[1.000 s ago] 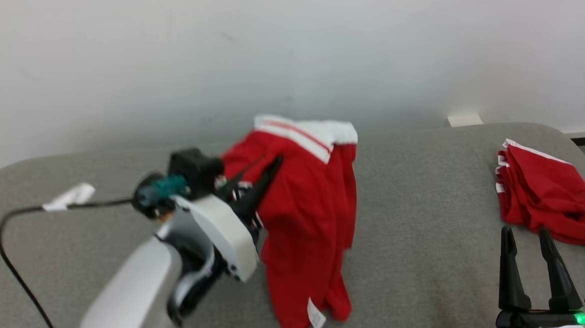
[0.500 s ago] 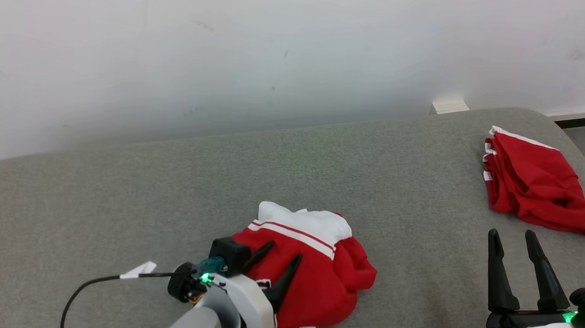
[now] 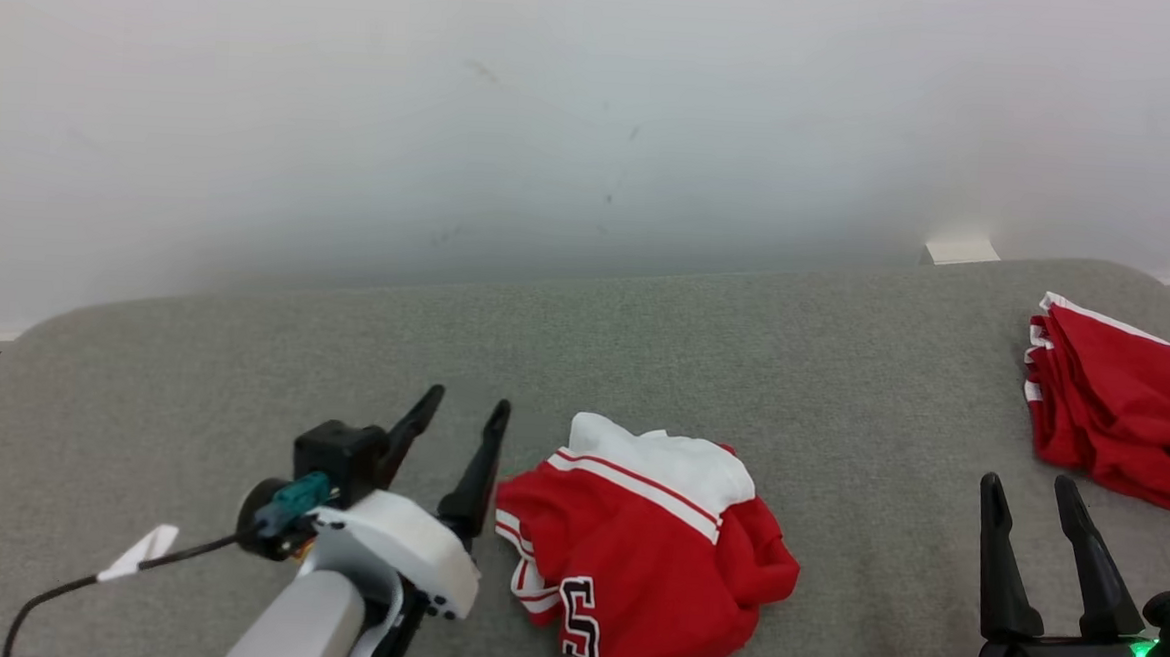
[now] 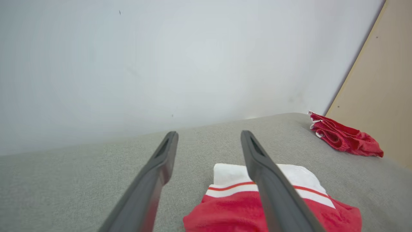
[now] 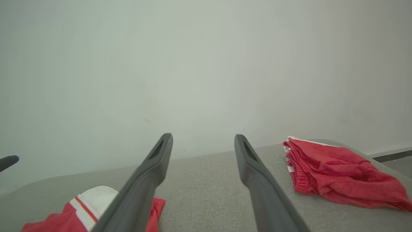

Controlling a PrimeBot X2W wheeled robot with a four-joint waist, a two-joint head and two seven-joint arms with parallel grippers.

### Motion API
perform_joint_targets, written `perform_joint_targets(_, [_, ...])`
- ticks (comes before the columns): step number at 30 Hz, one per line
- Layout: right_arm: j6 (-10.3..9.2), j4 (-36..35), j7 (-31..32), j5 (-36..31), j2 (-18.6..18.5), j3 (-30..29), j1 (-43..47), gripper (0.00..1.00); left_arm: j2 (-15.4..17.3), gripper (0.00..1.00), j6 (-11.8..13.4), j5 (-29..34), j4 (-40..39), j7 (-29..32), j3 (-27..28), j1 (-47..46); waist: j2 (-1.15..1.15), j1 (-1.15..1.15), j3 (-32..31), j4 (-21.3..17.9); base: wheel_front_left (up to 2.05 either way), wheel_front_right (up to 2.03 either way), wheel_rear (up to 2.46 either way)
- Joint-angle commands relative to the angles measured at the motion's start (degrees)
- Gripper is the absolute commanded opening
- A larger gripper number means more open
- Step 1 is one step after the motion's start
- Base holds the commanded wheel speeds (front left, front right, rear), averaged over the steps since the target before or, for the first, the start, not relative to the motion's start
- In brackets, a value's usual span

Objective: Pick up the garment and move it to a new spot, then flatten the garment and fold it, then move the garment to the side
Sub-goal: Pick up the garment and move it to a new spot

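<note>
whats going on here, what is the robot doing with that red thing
The red and white garment lies crumpled on the grey padded surface, held by nothing. The robot's left end effector hovers open just beside it. The right end effector is open too, off to the right, near a second red garment at the far edge. Flattening and folding are not yet done.

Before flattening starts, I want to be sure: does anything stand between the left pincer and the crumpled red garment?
Nothing visible does. The open left pincer hovers right beside the garment, with just grey surface between them.
</note>
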Motion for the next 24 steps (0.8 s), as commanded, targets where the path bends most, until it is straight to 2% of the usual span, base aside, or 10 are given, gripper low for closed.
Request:
perform_joint_targets(1, [-0.13,-0.19,0.07,-0.08,-0.46,0.07,1.08,1.0,1.05,1.0,0.8,0.92,-2.51,-0.07,1.55,2.1,0.0,0.0,-0.07,0.73,0.0,0.0,0.0])
perform_joint_targets(7, [-0.13,-0.25,0.07,0.05,-0.21,0.99,1.68,1.0,4.21,1.0,4.53,4.31,-15.1,-0.05,8.82,10.19,0.0,0.0,1.02,2.1,0.0,0.0,0.0])
perform_joint_targets(13, [-0.13,-0.56,0.07,0.43,0.51,2.12,1.97,1.0,3.96,1.0,6.87,6.14,-22.41,-0.05,15.63,18.82,0.0,0.0,1.22,2.02,0.0,0.0,0.0])
perform_joint_targets(19, [-0.13,-1.06,0.08,0.48,0.77,2.43,2.56,1.0,1.72,1.0,6.99,7.53,-26.05,-0.05,20.53,24.77,0.0,0.0,1.26,2.05,0.0,0.0,0.0])
perform_joint_targets(24, [-0.13,-1.59,0.08,0.42,0.19,1.46,3.65,1.0,-1.2,1.0,4.68,9.57,-26.62,-0.06,22.81,26.63,0.0,0.0,1.23,3.01,0.0,0.0,0.0])
